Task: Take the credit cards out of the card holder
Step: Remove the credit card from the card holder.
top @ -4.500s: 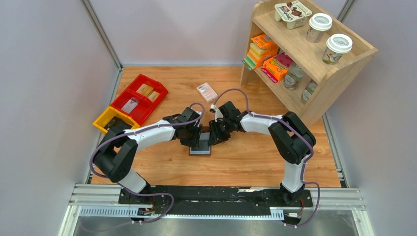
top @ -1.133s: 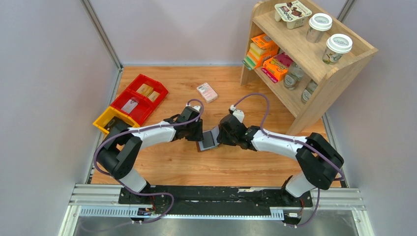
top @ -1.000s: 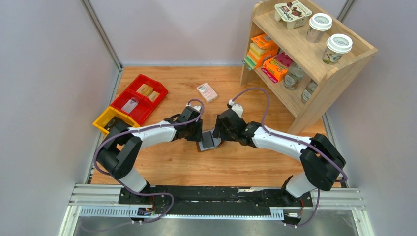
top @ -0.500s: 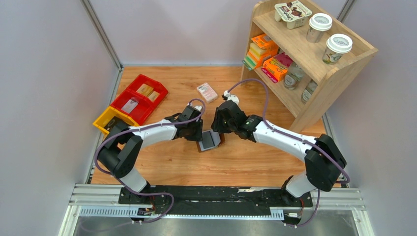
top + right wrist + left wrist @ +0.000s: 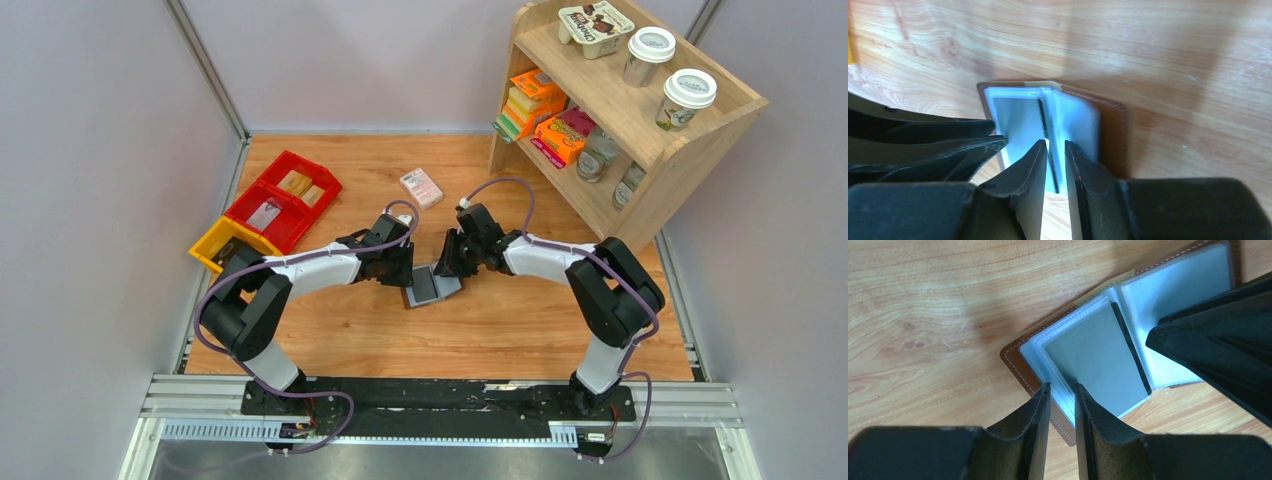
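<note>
The card holder lies open on the wooden table, brown leather outside, pale blue-grey pockets inside. A grey credit card with a dark stripe along one edge sits in a clear pocket. My left gripper has its tips on the holder's near edge, jaws a narrow gap apart, clamping nothing. My right gripper comes from the other side. Its jaws are narrowly open around the card's striped edge, with light showing beside it. The holder's far flap lies beyond.
Red bins and a yellow bin sit at the left edge with small items inside. A pink-and-white box lies behind the grippers. A wooden shelf with cups and packets stands at the back right.
My right arm folded in and its gripper swung round onto the holder's right side, its jaws narrowing steadily. The left gripper stayed on the holder. The holder shifted slightly.
</note>
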You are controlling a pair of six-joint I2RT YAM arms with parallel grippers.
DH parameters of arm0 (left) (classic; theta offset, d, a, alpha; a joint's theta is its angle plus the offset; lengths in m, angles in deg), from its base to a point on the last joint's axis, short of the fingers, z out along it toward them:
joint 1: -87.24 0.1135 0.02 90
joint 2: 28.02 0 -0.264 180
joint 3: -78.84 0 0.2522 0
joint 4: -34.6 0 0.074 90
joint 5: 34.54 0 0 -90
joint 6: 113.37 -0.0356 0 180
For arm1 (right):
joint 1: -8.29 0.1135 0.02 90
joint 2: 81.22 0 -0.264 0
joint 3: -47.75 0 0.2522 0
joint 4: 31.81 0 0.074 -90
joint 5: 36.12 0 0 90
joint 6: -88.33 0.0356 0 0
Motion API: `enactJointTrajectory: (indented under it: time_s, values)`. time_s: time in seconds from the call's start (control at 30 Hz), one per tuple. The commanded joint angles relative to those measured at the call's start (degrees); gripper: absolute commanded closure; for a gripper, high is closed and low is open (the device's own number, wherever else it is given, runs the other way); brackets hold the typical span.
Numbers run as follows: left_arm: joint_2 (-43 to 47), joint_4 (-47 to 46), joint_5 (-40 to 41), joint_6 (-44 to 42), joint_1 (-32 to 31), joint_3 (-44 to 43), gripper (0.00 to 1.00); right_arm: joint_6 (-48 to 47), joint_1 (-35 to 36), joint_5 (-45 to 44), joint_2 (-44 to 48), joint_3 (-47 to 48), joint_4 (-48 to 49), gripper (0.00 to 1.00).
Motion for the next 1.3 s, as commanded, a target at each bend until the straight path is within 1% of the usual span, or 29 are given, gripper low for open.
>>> enactJointTrajectory:
  time_s: [0.0,0.1,0.17,0.23,0.37,0.43,0.47,0.5,0.53,0.6,0.63,0.77,0.93,1.0,1.1,1.2,1.27]
  values:
    - [-1.60,2.02,0.85,-1.27,-0.26,0.03,0.68,-1.22,-2.42,5.01,-1.15,-1.64,4.42,0.71]
    - [-1.51,1.93,1.03,-1.27,-0.17,0.38,0.68,-2.27,-3.30,7.65,-2.56,-2.52,6.35,0.67]
    - [-1.51,1.76,0.50,-1.18,-0.08,0.73,0.68,-2.28,-3.31,9.49,-3.61,-3.05,7.93,0.66]
    - [-1.52,1.41,0.15,-0.92,0.00,1.35,0.68,-1.93,-3.31,11.86,-4.67,-3.84,12.14,0.65]
    - [-1.25,0.53,-0.03,-0.48,0.44,2.75,0.71,-0.35,-3.31,15.12,-6.69,-4.89,16.29,0.64]
    - [-0.90,0.35,-0.11,-0.22,0.79,3.28,0.80,-0.26,-3.31,15.91,-7.57,-4.98,17.25,0.64]
    - [-0.90,0.18,-0.03,-0.22,0.97,3.63,0.81,-0.17,-3.31,16.52,-7.83,-4.98,17.69,0.65]
    - [-0.73,0.17,-0.03,-0.30,1.06,3.81,0.85,0.01,-3.31,17.75,-7.92,-5.07,18.31,0.65]
    - [-0.64,-0.09,0.06,-0.22,1.23,4.16,0.86,0.10,-3.39,18.81,-7.84,-5.25,19.18,0.66]
    - [-0.37,-0.09,0.50,-0.22,1.50,4.60,0.91,0.71,-3.48,20.57,-7.14,-6.21,21.55,0.68]
    - [-0.28,-0.09,0.59,-0.30,1.50,4.78,0.95,1.06,-3.57,21.36,-6.70,-6.47,22.78,0.69]
    - [-0.19,-0.09,1.64,-0.30,1.76,5.74,1.00,2.12,-4.01,24.70,-5.46,-7.79,27.01,0.73]
    - [-0.90,0.09,2.26,-0.48,1.85,6.10,1.00,3.96,-4.27,28.74,-4.41,-8.76,32.63,0.77]
    - [-1.07,0.17,2.52,-0.65,1.94,6.18,1.00,4.40,-4.27,29.10,-4.15,-9.11,33.95,0.78]
    - [-1.43,0.26,2.78,-0.74,1.94,6.18,1.00,5.45,-4.71,29.71,-4.32,-9.73,35.97,0.83]
    - [-1.86,0.35,2.52,-0.92,1.94,6.01,1.00,6.77,-4.89,31.20,-4.93,-10.08,38.52,0.92]
    - [-2.13,0.44,2.17,-1.27,1.94,5.57,1.00,7.56,-4.89,31.91,-5.46,-10.08,39.58,0.92]
